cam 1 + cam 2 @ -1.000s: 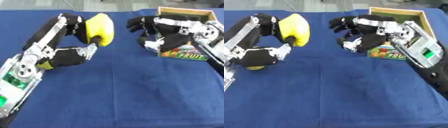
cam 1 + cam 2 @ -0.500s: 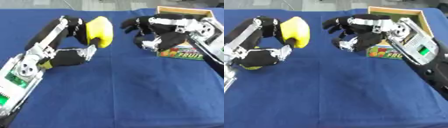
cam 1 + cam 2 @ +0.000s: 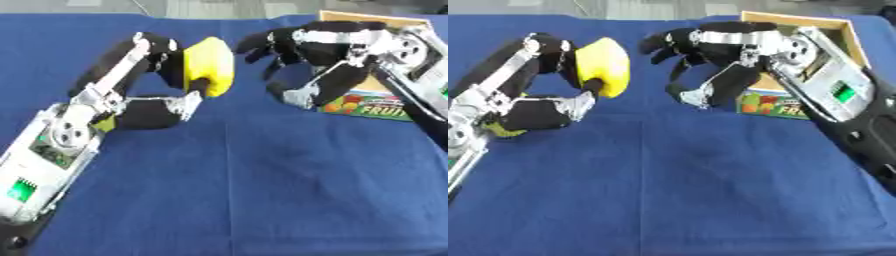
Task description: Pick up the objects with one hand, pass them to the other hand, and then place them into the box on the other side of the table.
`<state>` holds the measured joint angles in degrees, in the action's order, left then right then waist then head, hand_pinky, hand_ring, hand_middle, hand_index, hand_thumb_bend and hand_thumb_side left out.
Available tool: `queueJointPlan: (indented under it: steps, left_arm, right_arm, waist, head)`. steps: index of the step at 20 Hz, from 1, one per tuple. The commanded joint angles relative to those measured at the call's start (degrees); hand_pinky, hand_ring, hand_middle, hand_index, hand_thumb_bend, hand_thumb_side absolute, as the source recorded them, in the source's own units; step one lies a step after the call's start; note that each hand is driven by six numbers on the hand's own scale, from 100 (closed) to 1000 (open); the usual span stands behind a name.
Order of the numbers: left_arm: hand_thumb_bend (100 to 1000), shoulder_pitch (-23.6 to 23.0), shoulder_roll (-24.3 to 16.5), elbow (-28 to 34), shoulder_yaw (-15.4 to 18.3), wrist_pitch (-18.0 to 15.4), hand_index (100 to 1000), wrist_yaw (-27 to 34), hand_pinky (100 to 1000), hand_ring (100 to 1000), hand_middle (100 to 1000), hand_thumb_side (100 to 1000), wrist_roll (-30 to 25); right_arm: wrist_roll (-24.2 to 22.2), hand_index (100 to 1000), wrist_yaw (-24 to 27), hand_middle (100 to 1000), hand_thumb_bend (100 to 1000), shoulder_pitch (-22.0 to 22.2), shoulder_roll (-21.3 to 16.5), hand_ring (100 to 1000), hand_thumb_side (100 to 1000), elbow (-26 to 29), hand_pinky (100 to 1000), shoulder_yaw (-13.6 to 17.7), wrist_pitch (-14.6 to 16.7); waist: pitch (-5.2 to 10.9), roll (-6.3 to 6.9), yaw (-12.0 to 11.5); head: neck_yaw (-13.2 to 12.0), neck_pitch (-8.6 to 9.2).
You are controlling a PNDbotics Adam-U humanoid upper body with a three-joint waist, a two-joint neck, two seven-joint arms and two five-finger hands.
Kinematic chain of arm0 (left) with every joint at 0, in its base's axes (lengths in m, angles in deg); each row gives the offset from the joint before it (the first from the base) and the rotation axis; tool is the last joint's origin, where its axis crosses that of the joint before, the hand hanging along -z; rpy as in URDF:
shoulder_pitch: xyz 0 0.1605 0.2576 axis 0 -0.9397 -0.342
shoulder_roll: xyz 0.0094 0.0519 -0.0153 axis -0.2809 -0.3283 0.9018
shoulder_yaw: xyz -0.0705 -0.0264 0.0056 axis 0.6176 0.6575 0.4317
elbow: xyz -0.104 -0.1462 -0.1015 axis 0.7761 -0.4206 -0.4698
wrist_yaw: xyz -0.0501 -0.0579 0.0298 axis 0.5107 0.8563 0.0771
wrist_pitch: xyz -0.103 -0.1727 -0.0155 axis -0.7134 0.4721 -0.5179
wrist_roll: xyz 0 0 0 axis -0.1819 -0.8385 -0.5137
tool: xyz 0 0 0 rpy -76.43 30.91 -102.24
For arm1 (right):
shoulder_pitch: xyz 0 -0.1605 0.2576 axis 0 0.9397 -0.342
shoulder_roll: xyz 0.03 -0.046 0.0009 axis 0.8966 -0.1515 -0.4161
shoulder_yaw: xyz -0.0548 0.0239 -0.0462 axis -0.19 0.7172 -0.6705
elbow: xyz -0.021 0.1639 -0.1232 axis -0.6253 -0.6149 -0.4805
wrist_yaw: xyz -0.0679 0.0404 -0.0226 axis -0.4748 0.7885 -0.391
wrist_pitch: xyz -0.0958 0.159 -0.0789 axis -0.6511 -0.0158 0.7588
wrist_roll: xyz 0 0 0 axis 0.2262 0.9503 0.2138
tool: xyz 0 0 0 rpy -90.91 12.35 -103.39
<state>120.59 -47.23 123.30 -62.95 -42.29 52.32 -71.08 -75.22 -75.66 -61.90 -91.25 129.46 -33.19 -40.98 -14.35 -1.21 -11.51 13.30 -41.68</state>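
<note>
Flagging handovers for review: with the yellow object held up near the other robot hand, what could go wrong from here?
1. The left robot hand holds the yellow object above the blue table; releasing before the open right robot hand closes could drop it.
2. The two hands are close, so their fingers may collide.
3. The box sits just behind the right arm, which might knock it.

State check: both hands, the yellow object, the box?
Left hand: shut on yellow object, raised over the table.
Yellow object: held, off the table.
Right hand: open, empty, close to the object, not touching.
Box: open-topped, behind the right hand.
</note>
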Motion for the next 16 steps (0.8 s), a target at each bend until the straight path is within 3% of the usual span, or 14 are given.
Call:
queueJointPlan:
  steps: [1,16]
  left_arm:
    - [100,1.2,0.5,0.3,0.1,-0.5,433,-1.1,567,483,387,150,-0.4]
    - [100,1.4,3.2,-2.5,-0.5,-2.1,437,-4.4,570,487,389,142,-2.1]
  right_arm:
    - [-0.2,1000,-0.1,980,100,-1.2,-0.9,969,100,0.1,796,0.5,-0.3]
    - [0.4,1000,1.2,970,100,-2.6,0.1,958,100,-0.1,783,0.1,-4.0]
  waist:
    - [0.11,-0.61,-0.1]
    - [0.23,-0.69,-0.6]
  head:
    - [0.4,0.58]
    - [1.8,0.34]
